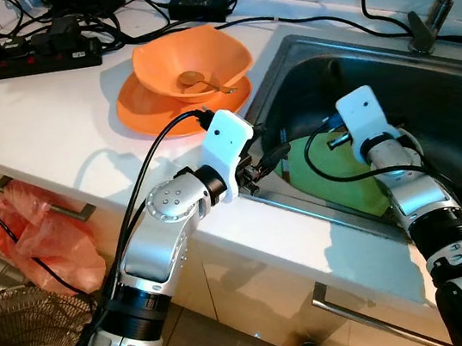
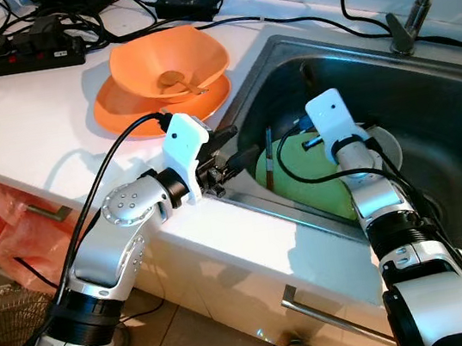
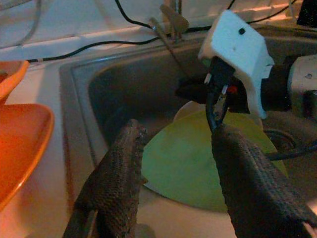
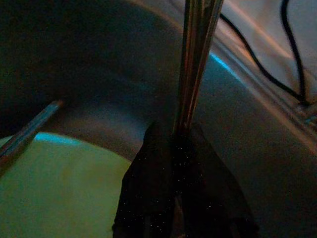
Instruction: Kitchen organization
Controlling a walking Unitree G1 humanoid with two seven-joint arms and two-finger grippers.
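A green plate (image 1: 336,179) leans inside the steel sink (image 1: 447,106). My left gripper (image 3: 178,134) is open at the sink's near-left rim, its fingers pointing at the plate without touching it. My right gripper (image 4: 181,134) is down in the sink above the plate, shut on a slim metal utensil (image 4: 195,59) that sticks out past its fingertips. A second thin utensil (image 4: 29,131) rests against the plate. On the counter to the left, an orange bowl (image 1: 190,62) holding a spoon (image 1: 200,80) sits on an orange plate (image 1: 139,113).
A faucet (image 1: 440,2) rises behind the sink. A power strip (image 1: 31,59) and tangled cables lie at the back of the white counter. An orange plastic bag (image 1: 32,237) hangs from a drawer handle below, beside a fan (image 1: 13,345).
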